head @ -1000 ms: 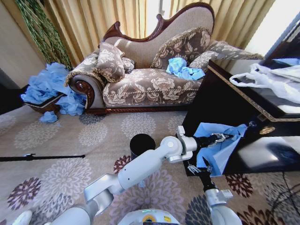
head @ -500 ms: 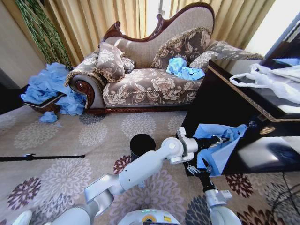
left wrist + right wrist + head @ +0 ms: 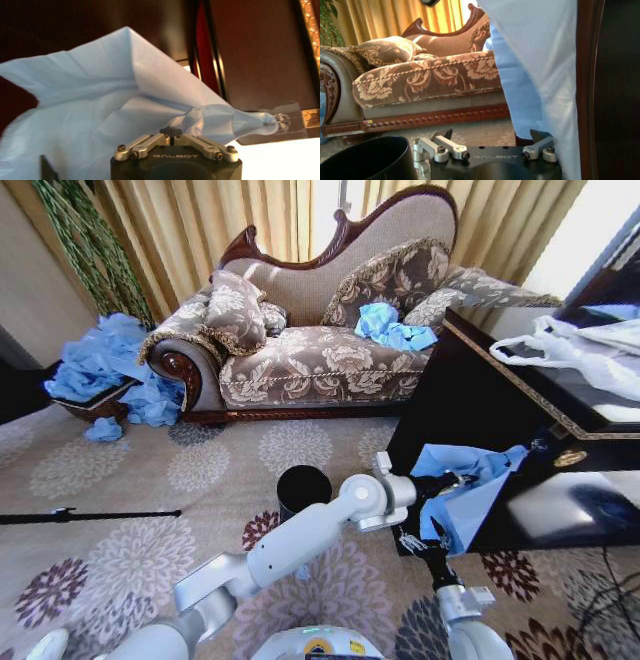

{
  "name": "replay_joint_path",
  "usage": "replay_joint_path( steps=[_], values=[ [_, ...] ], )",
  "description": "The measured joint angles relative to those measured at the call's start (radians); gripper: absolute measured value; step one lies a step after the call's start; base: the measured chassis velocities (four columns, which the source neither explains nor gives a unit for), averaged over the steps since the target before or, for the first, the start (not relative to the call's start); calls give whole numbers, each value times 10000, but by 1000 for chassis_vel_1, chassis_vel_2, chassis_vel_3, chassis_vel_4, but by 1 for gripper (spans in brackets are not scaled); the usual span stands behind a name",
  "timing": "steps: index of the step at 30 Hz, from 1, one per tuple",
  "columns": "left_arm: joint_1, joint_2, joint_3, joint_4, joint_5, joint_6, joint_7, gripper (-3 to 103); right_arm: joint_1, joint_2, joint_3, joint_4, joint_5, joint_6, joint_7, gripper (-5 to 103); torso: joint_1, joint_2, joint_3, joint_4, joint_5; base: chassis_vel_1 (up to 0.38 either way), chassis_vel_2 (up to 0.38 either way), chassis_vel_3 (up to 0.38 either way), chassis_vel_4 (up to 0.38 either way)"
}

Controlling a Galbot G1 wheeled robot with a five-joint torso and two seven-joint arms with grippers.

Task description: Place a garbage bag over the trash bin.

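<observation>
The light-blue garbage bag [image 3: 478, 483] hangs against the front of the dark cabinet [image 3: 470, 395], its far corner caught at the cabinet's edge [image 3: 278, 120]. My left gripper [image 3: 446, 482] reaches across from the left and is shut on a bunched fold of the bag [image 3: 200, 119]. My right gripper [image 3: 420, 538] points up just under the bag and is open, with the bag's lower edge [image 3: 540, 75] hanging by one finger. The black trash bin [image 3: 303, 488] stands upright on the carpet left of both grippers, and its rim [image 3: 365, 155] lies close beside the right gripper.
A patterned sofa [image 3: 320, 360] with a blue bag [image 3: 390, 327] on it stands behind. A heap of blue bags [image 3: 105, 370] fills a basket at left. White plastic bags [image 3: 580, 350] lie on the cabinet. A black rod [image 3: 90, 515] lies on the carpet.
My left gripper has drawn back a little to the left with the bag's fold, and the bag has tightened slightly. The right arm and the bin have not moved.
</observation>
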State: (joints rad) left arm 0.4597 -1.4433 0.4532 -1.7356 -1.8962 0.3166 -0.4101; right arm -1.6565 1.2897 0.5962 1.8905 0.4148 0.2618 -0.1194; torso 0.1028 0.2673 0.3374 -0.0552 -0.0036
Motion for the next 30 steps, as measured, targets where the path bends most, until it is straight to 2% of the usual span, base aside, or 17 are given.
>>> replay_joint_path(
  steps=[6,16,22,30],
  values=[
    [258,833,-96,-636,-10,49,-167,0,-75,58,-4,-33,-16,52,-44,100,0,0,0,0,-1,0,0,0,0],
    [564,1653,-432,-1302,-77,187,-370,0,-93,138,-107,-28,-46,56,-51,100,0,0,0,-1,-1,0,0,0,0],
    [968,2436,-647,-1908,-115,319,-443,0,-152,171,-183,0,-87,56,-75,100,0,0,0,0,-1,0,0,0,0],
    [1621,3556,-1343,-2520,-131,447,-441,0,-186,246,-278,-18,-135,56,-157,100,0,1,0,0,-2,0,0,0,0]
  ],
)
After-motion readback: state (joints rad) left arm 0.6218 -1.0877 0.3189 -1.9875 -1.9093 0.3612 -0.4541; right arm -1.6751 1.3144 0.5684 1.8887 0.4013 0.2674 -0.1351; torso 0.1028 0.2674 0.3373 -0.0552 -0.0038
